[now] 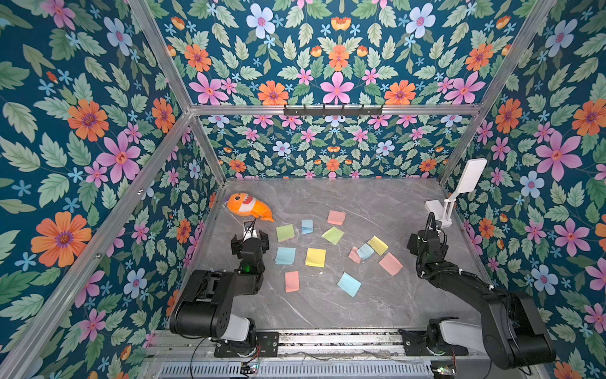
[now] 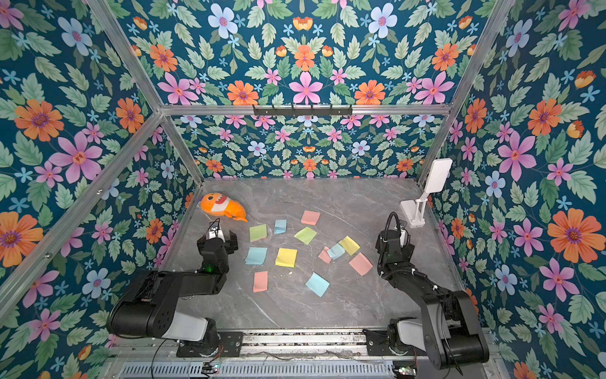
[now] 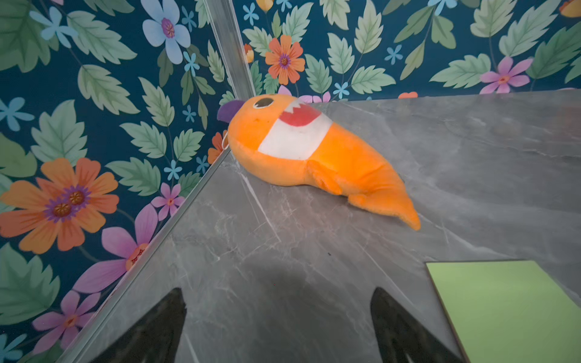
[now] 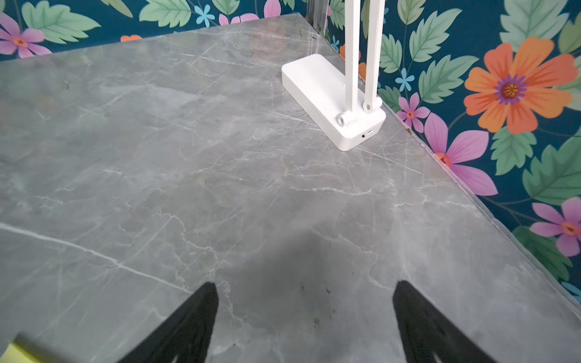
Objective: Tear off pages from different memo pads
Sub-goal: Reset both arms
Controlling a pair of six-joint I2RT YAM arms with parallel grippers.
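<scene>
Both pairs of jaws stand wide with nothing between them. Those of the left gripper (image 3: 278, 317) frame only bare grey table (image 3: 283, 245). The green memo pad (image 3: 503, 308) lies flat just outside one finger, apart from it, its side showing a thin stacked edge. Beyond the jaws the orange plush fish (image 3: 314, 151) lies by the corner wall. Those of the right gripper (image 4: 305, 298) likewise frame bare table, with the white folding stand (image 4: 330, 97) ahead near the wall and a blurred yellow corner of paper (image 4: 12, 352) outside one finger. In both top views the other squares lie scattered mid-table between the two arms, none touching a gripper. A blue square (image 1: 285, 256) and a yellow square (image 1: 315, 257) lie side by side, with a pink square (image 1: 292, 281) nearer the robot. Farther back are a small curled blue page (image 1: 307, 226) and a tilted green sheet (image 1: 333, 235). An overlapping cluster of pink, blue and yellow pages (image 1: 365, 251) lies nearest the right gripper. Which flat squares are pads and which single pages cannot be told from above.
</scene>
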